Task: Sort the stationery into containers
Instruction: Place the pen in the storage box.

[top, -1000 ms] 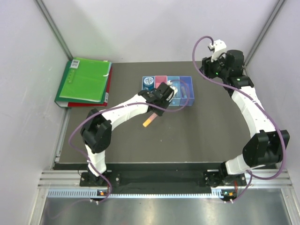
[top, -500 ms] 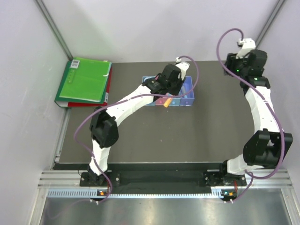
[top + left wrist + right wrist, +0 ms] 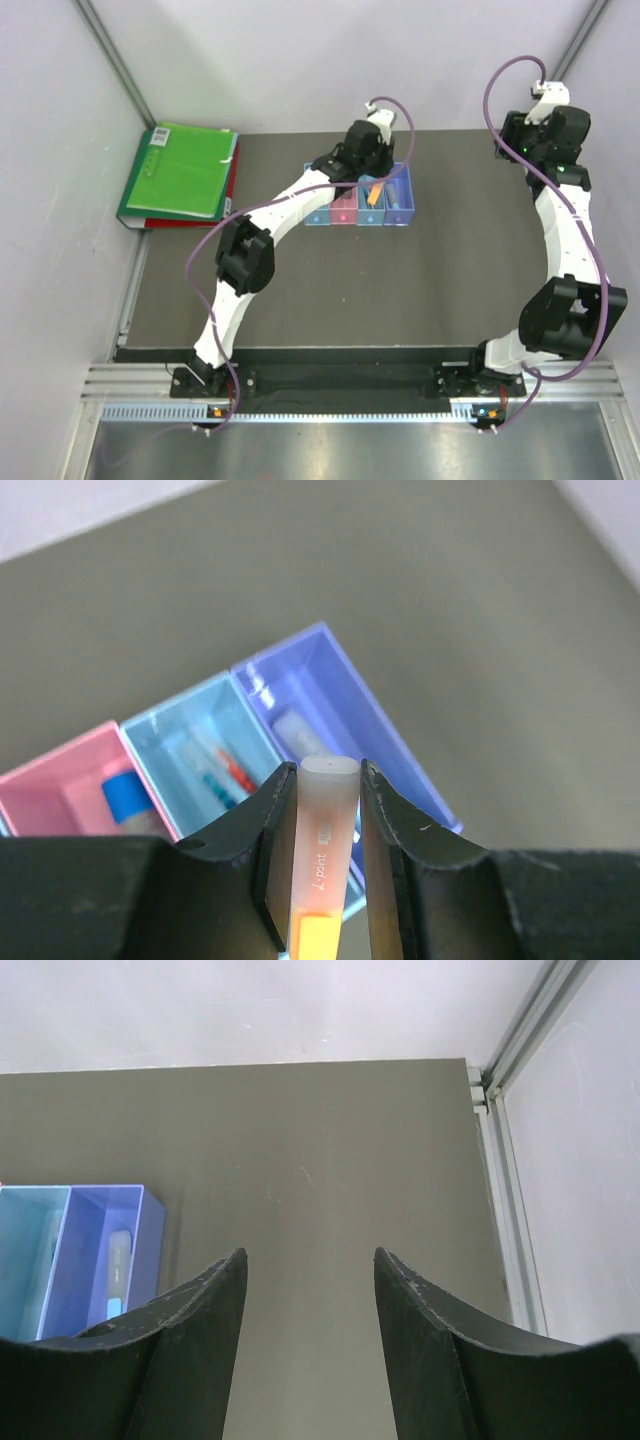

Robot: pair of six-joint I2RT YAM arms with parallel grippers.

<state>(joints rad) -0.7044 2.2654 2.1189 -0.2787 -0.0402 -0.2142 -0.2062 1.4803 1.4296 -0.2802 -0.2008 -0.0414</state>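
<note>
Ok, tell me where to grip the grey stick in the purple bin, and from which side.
Grip the grey stick around its middle, coming straight down from above. It lies flat along the length of the purple bin, whose walls close off any sideways approach. Probably best to close the fingers across its narrow width.

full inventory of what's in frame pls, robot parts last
bins: one row of four, light blue/pink/light blue/purple, far centre of table
orange-pink stick: 1, above the bins
pens: 2, red and blue, second light-blue bin
blue-capped piece: 1, pink bin
grey stick: 1, purple bin
folders: 2, green on red, far left corner
left gripper: shut on the orange-pink stick
right gripper: open, empty, far right
</note>
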